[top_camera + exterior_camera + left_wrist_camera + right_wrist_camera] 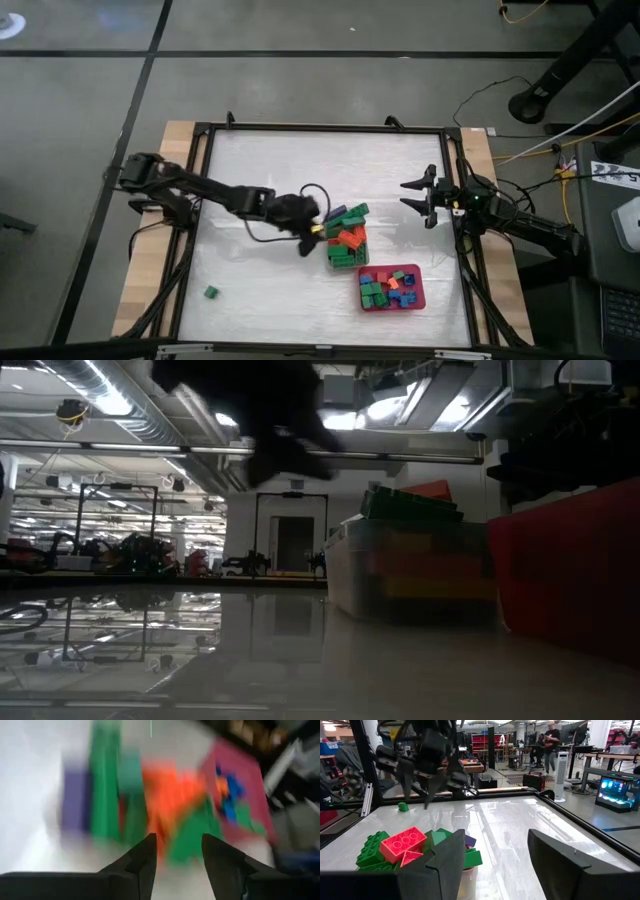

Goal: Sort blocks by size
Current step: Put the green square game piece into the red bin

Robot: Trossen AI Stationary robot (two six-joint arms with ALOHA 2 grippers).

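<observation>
A clear tub [347,240] at the table's middle holds a heap of longer blocks: green, orange, red and purple. It also shows in the left wrist view [150,805] and the right wrist view [405,847]. A red tray [412,295] near the front right holds several small blue, green and red blocks [383,288]. One small green block [211,292] lies alone on the table at the front left. My left gripper [306,238] hovers just left of the tub, above the table, its fingers [145,865] apart and empty. My right gripper [424,198] waits open at the table's right edge.
A black frame [330,127] runs round the white table top. A dark cable [318,188] loops above my left gripper. In the low view the tub [400,570] and the tray's wall [570,570] stand to the right. Bare table lies at the far side and the left.
</observation>
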